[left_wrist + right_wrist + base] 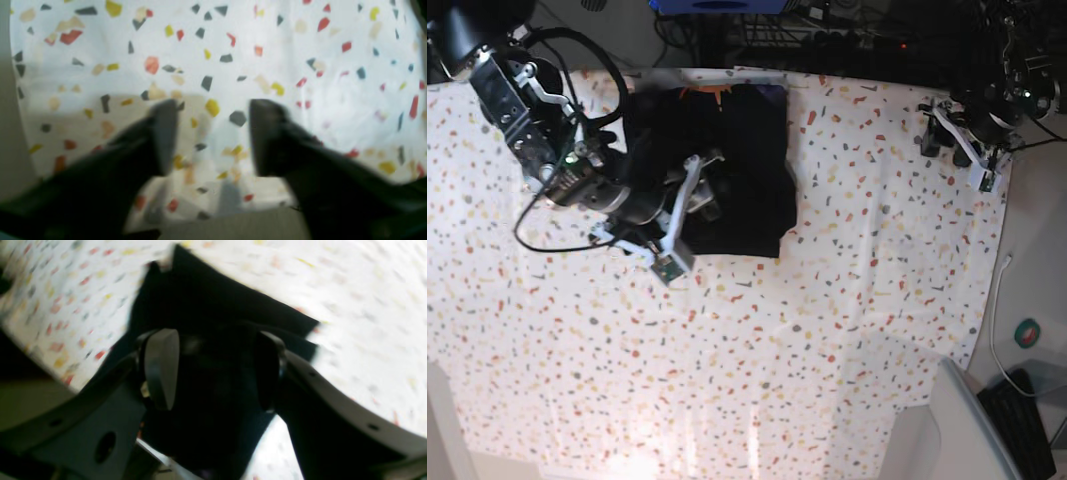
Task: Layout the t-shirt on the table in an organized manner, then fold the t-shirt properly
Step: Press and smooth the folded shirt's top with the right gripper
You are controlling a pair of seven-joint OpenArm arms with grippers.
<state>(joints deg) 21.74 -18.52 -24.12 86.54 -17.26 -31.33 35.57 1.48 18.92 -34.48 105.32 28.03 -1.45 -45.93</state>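
The t-shirt (737,170) lies folded compactly on the table (827,340), seemingly almost finished, with right gripper (213,370) jaws spread over it and left gripper (213,136) jaws spread, empty, well apart

Left end effector (211,136) fingers parted, empty, right end effector (213,370) fingers parted

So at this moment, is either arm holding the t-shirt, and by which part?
Neither. The right gripper is open over the t-shirt; the left gripper is open above the bare table.

Grey floor (1037,270) lies at the side, with dark cables (847,25), perhaps electronics, behind.
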